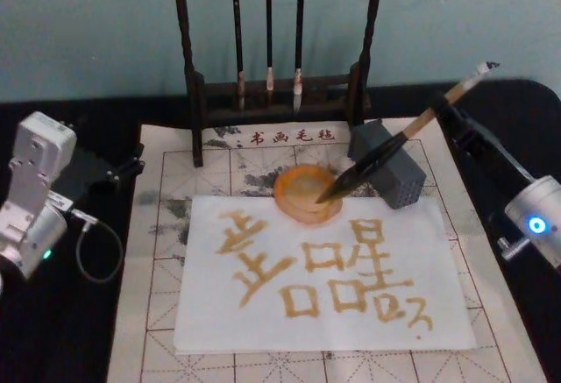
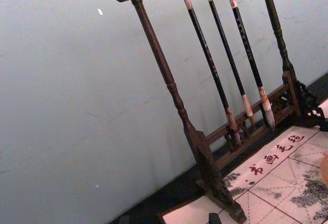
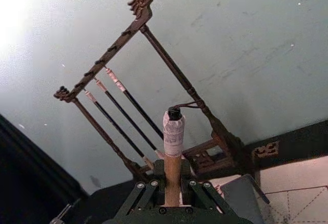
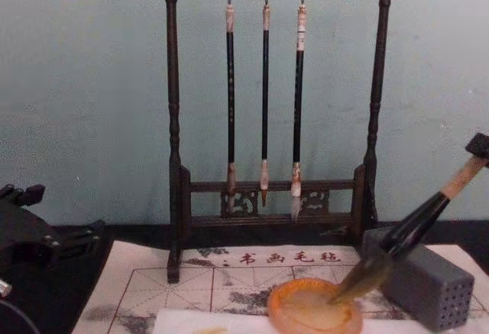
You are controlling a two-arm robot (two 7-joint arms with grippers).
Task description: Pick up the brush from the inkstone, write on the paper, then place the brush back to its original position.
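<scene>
Nearest us lies the paper, inked with ochre characters. Beyond it the brush leans, bristles in the inkstone, our right pincer clamped on its bamboo shaft. Our left pincer idles at left; it is fully open.

One large brush is counted right of centre in the head view, one amber inkstone at centre, and one white paper across the lower half. One gridded felt mat and one grey block are also recorded. Three thin brushes are hung from one wooden rack at the top. Two grippers are counted: the left gripper at mid-left, the right gripper at upper right.
</scene>
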